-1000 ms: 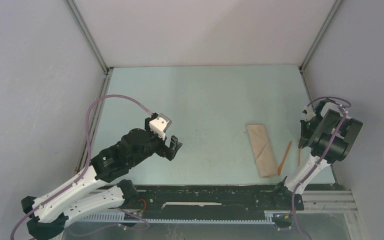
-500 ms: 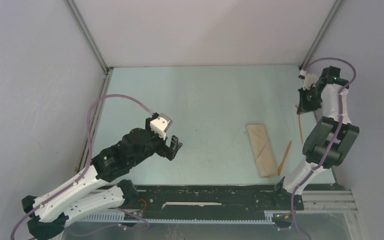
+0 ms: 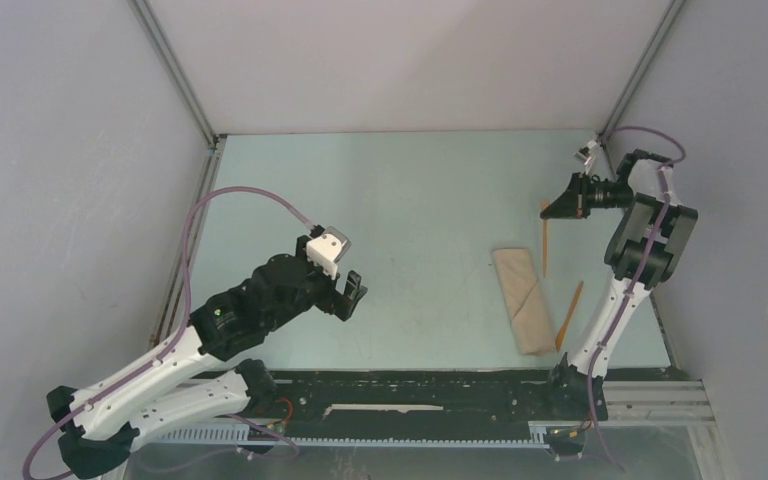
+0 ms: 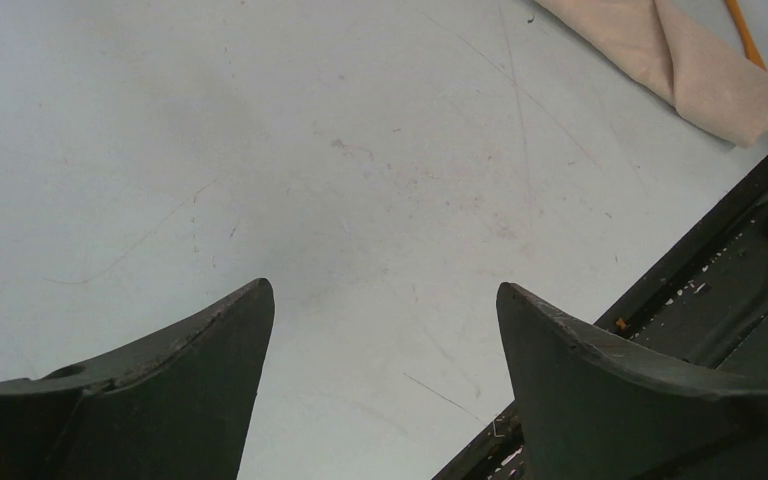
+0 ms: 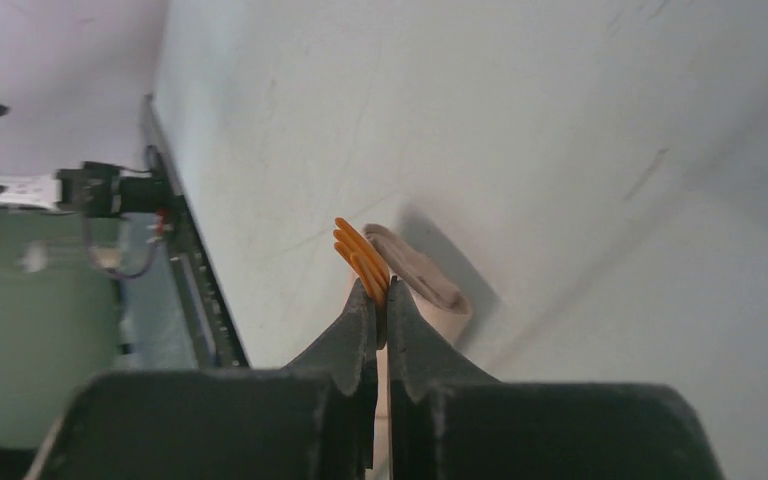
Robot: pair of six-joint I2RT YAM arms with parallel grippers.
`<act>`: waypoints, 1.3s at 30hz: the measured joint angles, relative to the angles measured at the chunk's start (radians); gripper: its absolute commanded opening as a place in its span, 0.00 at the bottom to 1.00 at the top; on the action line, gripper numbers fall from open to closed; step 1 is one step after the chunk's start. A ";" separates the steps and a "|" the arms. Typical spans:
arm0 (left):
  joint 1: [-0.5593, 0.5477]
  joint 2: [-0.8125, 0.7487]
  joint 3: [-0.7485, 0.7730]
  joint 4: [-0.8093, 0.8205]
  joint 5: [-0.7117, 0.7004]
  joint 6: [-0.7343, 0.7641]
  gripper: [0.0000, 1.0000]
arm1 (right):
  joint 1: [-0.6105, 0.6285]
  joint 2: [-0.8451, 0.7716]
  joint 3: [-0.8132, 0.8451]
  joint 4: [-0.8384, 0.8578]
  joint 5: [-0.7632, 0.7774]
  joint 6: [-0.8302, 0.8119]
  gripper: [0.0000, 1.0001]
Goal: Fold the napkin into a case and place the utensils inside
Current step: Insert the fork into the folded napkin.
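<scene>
Jaws of right gripper [image 3: 552, 208] pressed together, pinching one orange utensil [image 3: 545, 248] by its far end; its long axis runs toward the table's near edge, just off the far right corner of the case [image 3: 523, 300]. Case flat near right edge of table [image 3: 410, 200], lengthwise near-far. Outside it, second utensil [image 3: 569, 314] lies slanted beside its right side. Left gripper [image 3: 352, 293] spread wide.

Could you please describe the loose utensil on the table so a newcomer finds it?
On the table, right side, find the folded beige case. A thin orange stick lies right of it. Unlike the other stick, held by the right gripper, it lies free.
</scene>
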 measured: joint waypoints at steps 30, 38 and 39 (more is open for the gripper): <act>0.002 0.012 0.000 0.000 0.015 0.000 0.89 | 0.129 0.156 -0.065 -0.018 0.026 0.069 0.00; 0.002 -0.003 0.000 0.000 0.016 0.000 0.89 | 0.129 0.143 -0.185 0.009 0.062 0.063 0.00; 0.002 -0.005 0.000 0.000 0.017 0.000 0.89 | 0.129 0.138 -0.193 0.010 0.062 0.061 0.00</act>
